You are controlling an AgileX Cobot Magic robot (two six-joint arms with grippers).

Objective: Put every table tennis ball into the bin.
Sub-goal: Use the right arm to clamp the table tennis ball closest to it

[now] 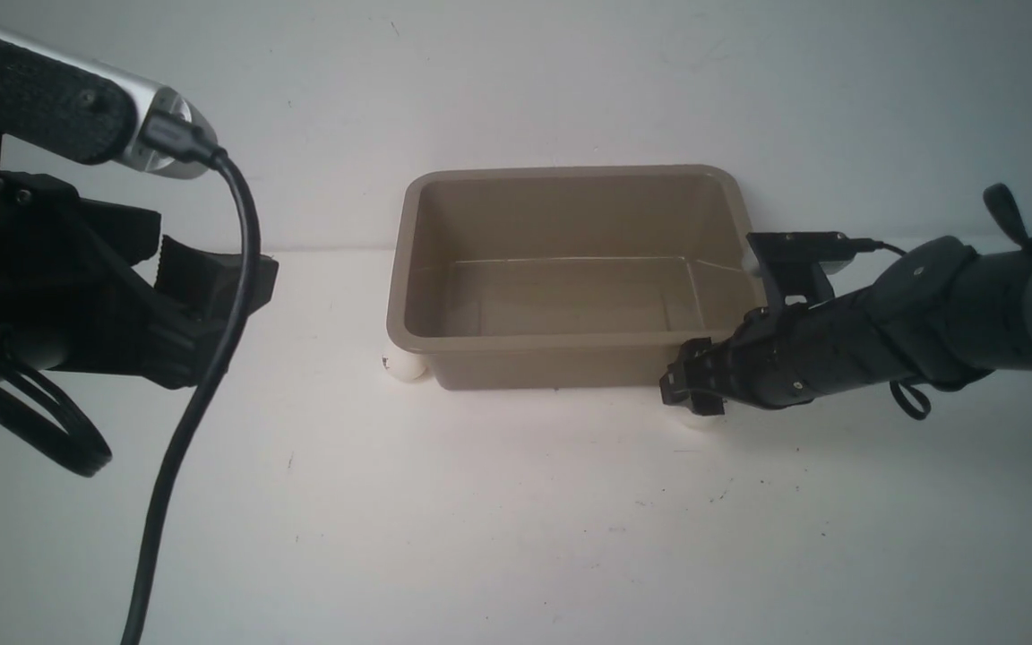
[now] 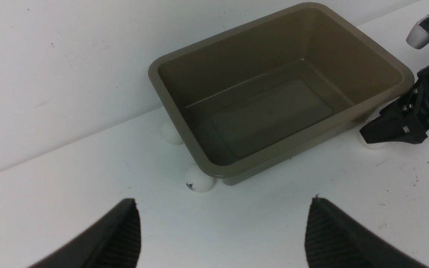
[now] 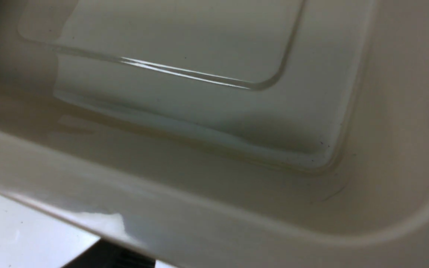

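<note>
Left wrist view shows us the left hand (image 2: 223,203) hovering wide open, empty, the logo ball (image 2: 199,179) beyond at a corner of the bin (image 2: 274,115). The right hand (image 2: 377,136) stoops over a second ball (image 2: 371,144); we cannot tell its grip.

The left arm (image 1: 41,305) is held raised, and the left fingers (image 2: 123,238) stand wide apart with nothing between them, tips pointing forward and down. The right arm (image 1: 892,327) reaches steeply down, angled across toward the left fingers. The right fingers (image 1: 693,383) sit close down by the surface (image 1: 516,537), well apart from the left fingers; they are apart, but how wide their spread is cannot be made out.
</note>
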